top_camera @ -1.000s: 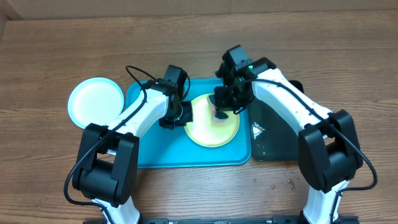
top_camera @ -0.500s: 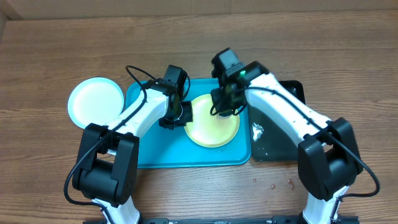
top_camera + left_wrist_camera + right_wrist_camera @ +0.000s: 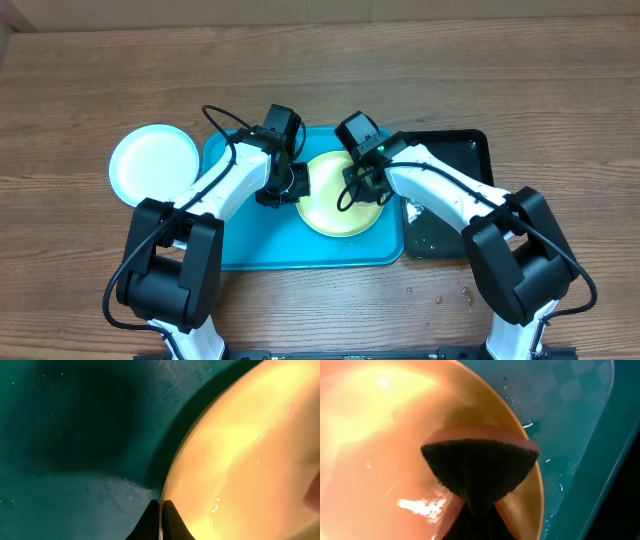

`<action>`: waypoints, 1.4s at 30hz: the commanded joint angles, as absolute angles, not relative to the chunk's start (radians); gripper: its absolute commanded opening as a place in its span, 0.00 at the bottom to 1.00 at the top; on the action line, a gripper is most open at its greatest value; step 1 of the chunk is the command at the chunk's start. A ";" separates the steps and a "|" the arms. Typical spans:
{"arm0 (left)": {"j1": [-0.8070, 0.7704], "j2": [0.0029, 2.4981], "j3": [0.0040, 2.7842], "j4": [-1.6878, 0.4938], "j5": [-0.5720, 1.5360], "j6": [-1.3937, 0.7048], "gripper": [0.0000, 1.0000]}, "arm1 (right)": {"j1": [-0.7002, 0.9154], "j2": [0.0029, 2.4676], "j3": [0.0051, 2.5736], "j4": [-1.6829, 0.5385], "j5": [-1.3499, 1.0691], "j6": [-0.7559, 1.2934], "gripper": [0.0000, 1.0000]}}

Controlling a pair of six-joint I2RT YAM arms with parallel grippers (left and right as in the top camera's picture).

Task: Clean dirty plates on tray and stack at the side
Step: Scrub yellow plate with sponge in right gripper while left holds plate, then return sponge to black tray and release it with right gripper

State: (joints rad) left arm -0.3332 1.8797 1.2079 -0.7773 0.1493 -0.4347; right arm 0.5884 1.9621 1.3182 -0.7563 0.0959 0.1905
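Observation:
The yellow-green plate (image 3: 335,208) lies on the turquoise tray (image 3: 250,245), at its right half. My left gripper (image 3: 296,184) is shut on the plate's left rim; in the left wrist view its fingertips (image 3: 161,521) pinch the plate's edge (image 3: 240,460) above the tray (image 3: 75,435). My right gripper (image 3: 360,186) is shut on a dark sponge (image 3: 480,465) with a pink top, pressed onto the wet plate (image 3: 380,435) near its rim, with the tray (image 3: 570,410) beyond. A white plate with a pale blue edge (image 3: 153,165) sits on the table left of the tray.
A smaller black tray (image 3: 455,190) stands right of the turquoise tray, wet, with a white glare of light near its left edge. Water drops (image 3: 463,293) dot the wooden table in front of it.
My right gripper has moved down and toward the front across the plate with the sponge, uncovering more of the black tray. The left arm has not moved.

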 commanded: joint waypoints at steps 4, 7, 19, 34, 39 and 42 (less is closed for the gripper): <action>-0.328 1.892 1.201 -0.780 0.124 -0.415 0.04 | 0.574 1.943 1.282 -0.734 -0.068 0.212 0.04; -0.328 1.892 1.201 -0.778 0.124 -0.415 0.04 | 0.583 1.943 1.282 -0.732 -0.196 0.212 0.04; -0.328 1.892 1.201 -0.779 0.124 -0.415 0.04 | 0.607 1.943 1.306 -0.735 -0.293 0.213 0.04; -0.328 1.892 1.201 -0.781 0.124 -0.415 0.04 | 0.422 1.839 1.517 -0.981 -0.210 0.200 0.04; -0.328 1.892 1.201 -0.781 0.124 -0.415 0.04 | 0.305 1.835 1.510 -1.111 -0.037 0.201 0.04; -0.328 1.892 1.201 -0.781 0.124 -0.415 0.04 | 0.229 1.836 1.488 -1.155 0.053 0.201 0.04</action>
